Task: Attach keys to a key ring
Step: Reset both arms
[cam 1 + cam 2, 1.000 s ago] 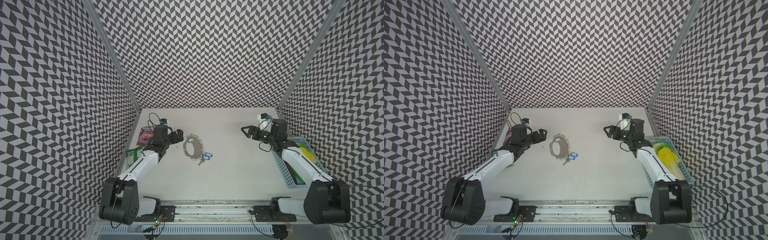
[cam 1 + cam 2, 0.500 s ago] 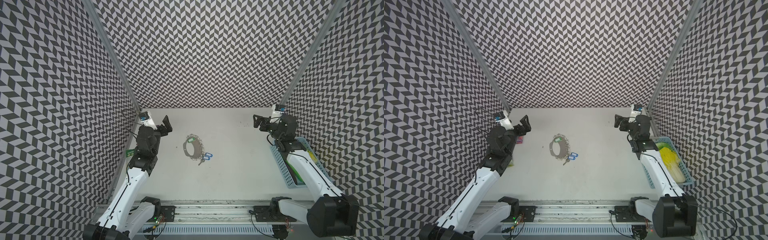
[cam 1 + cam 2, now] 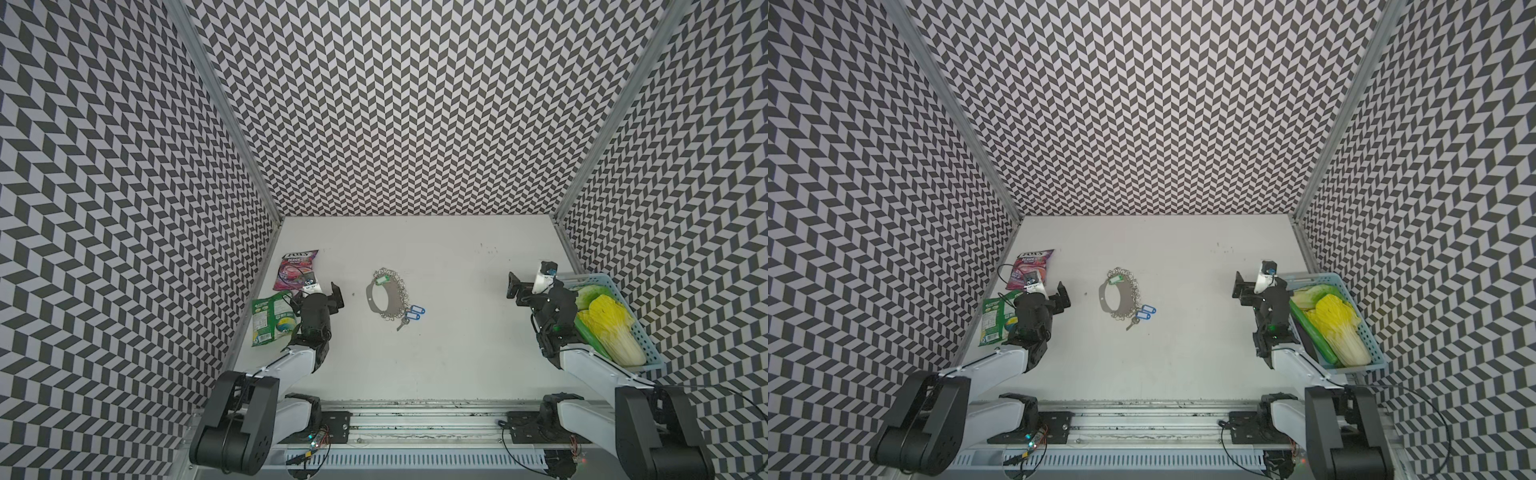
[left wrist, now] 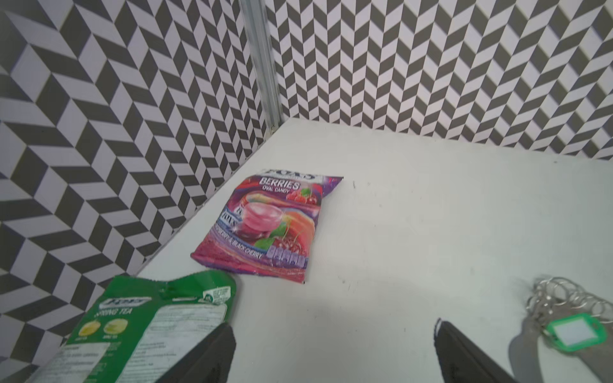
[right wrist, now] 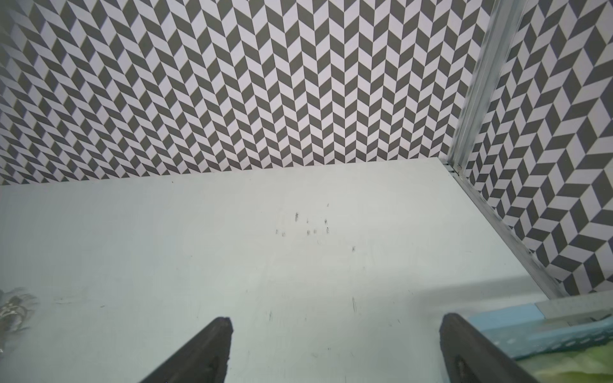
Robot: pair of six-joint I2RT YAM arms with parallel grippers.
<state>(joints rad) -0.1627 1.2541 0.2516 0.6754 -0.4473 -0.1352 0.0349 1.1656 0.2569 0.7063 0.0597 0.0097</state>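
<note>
The key ring, a gray crescent plate fringed with silver wire rings, lies flat mid-table in both top views. The keys' green tag rests on its far end among the rings; its metal key is hard to make out. My left gripper is open and empty, left of the ring and apart from it. My right gripper is open and empty, far to the right above bare table.
Two blue-tagged keys lie at the ring's near right end. A purple candy bag and a green bag sit by the left wall. A blue basket of cabbage stands beside the right arm.
Both arms have drawn back from the middle toward their own sides. The left gripper has left the key ring; the right gripper has opened wider and now sits by the basket.
</note>
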